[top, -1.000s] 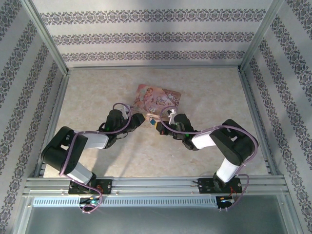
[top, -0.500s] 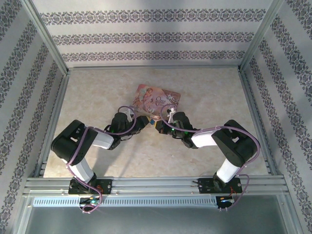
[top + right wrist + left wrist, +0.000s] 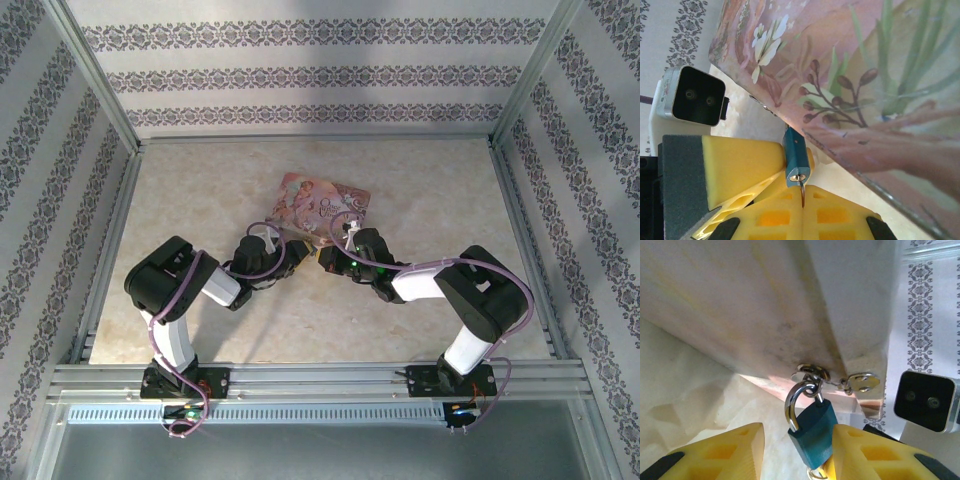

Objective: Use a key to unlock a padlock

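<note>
Top view, left side: left arm folded low over the table (image 3: pixel 200 200), forearm reaching inward toward the centre. Left gripper (image 3: pixel 291 252) sits just at the near edge of the pink box (image 3: pixel 325 203), which lies flat and a little skewed, mid-table.

Left wrist view: its two yellow fingers (image 3: pixel 720 452) stand apart, jaws spread. The padlock (image 3: pixel 812 432) hangs between them – teal-blue body, silver shackle. The shackle is closed and is looped through a small metal ring (image 3: pixel 812 373) on the box's edge. The body lies against the finger on that view's right side; a clear gap separates it from the other finger. So the jaws bracket the lock rather than clamp it, as far as can be seen. A small metal tab (image 3: pixel 860 382) sits just beside the ring.

Centre, right wrist view: the padlock hangs tilted off the box's corner, its keyhole end facing the camera. The key (image 3: pixel 802 192) – a thin brownish sliver – stands in the keyhole at the lock's base.

Right side: right gripper (image 3: pixel 805 201) is pressed closed on the key, yellow fingers meeting around the sliver just below the lock. From above, the two grippers nearly meet tip to tip at the box's near edge, and the right arm bends back toward its base at the near right.
</note>
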You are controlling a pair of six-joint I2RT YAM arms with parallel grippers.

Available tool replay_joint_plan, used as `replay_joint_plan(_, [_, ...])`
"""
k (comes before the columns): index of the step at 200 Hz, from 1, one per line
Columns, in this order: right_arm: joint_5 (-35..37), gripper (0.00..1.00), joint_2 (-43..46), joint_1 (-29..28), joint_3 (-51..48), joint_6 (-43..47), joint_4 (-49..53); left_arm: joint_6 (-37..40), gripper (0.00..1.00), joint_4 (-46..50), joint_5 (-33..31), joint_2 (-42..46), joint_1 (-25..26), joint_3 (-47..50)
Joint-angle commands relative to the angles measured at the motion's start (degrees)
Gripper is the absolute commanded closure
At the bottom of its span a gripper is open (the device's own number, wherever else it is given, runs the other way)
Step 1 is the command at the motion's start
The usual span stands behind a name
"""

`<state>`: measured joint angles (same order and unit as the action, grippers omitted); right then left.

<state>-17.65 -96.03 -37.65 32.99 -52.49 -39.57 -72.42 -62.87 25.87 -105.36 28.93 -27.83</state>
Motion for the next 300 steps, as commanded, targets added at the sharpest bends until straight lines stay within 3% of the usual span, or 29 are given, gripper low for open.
replay_joint_plan(1, [-1.9, 1.0, 1.9, -1.2, 1.5, -1.8, -1.6, -1.4, 0.61, -5.3, -1.3, -0.9, 1.1, 0.1])
replay_joint_plan(98, [-1.2, 1.0, 2.7, -2.0, 1.0, -5.0, -0.9, -3.5, 0.76, -8.9, -2.8, -2.2, 1.5, 0.1])
replay_joint_plan(143, [1.1, 0.84, 5.4, -2.0, -1.0, -5.0, -0.5, -4.0, 0.9, -9.2, -4.3, -0.9, 1.8, 0.6])
replay_joint_plan(181, [4.4, 0.73, 11.6, -1.4, -3.8, -1.3, 3.5, -3.4, 0.93, -5.8, -5.4, 3.0, 1.9, 1.2])
replay_joint_plan(216, [8.8, 0.71, 22.5, -1.4, -6.1, 11.4, 10.7, -3.7, 0.96, 1.8, -6.3, 9.0, 2.0, 1.2])
replay_joint_plan(277, [17.4, 0.64, 43.7, -6.1, -7.9, 49.0, 21.9, -2.5, 0.99, 24.5, -9.0, 22.5, 2.7, -2.7])
replay_joint_plan(300, [18.5, 0.52, 47.3, -8.4, -9.1, 60.6, 21.9, -3.8, 1.0, 28.1, -9.8, 25.3, 2.8, -3.4])
